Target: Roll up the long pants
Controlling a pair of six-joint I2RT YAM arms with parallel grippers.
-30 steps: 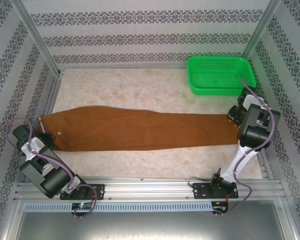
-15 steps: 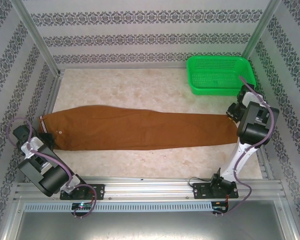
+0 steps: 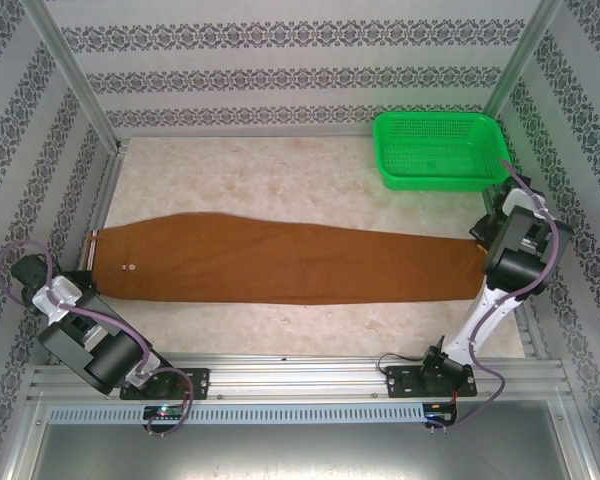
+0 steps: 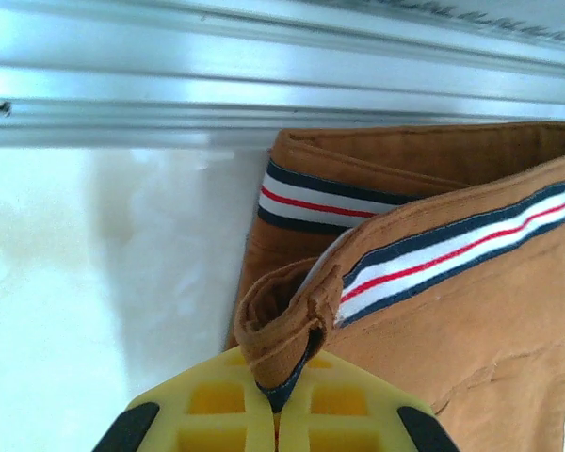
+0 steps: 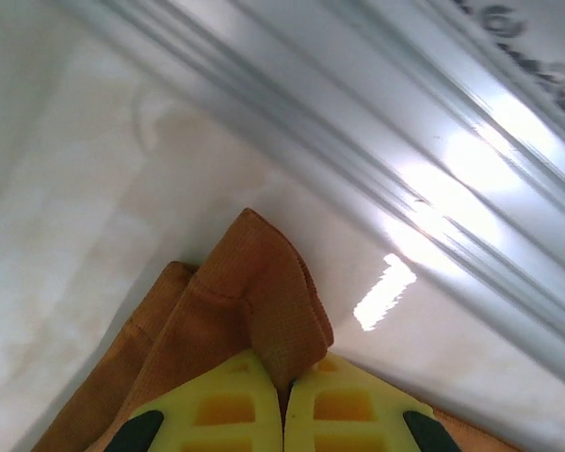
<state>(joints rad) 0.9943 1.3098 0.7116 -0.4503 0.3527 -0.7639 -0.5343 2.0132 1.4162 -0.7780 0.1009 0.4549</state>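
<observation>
The long pants [image 3: 280,262], rust-brown, lie stretched flat across the table from left to right, folded so the legs lie together. At the left end my left gripper [image 4: 278,400] is shut on the waistband's corner [image 4: 282,325], whose navy, white and red striped lining [image 4: 433,259] shows. At the right end my right gripper [image 5: 284,381] is shut on the leg hem [image 5: 264,292], pinched up into a peak. From above, the left gripper [image 3: 80,283] sits at the waist and the right gripper [image 3: 487,238] at the cuffs. Two pale buttons [image 3: 129,267] show near the waist.
A green perforated basket [image 3: 440,150] stands at the back right corner. Aluminium frame rails [image 4: 264,94] run close along the table's left and right edges, right beside both grippers. Bare marble-patterned tabletop [image 3: 280,175] lies behind and in front of the pants.
The right gripper closed on the leg hem and pulled it right; the left gripper drew back toward the front-left. The pants have been pulled longer and straighter between them.
</observation>
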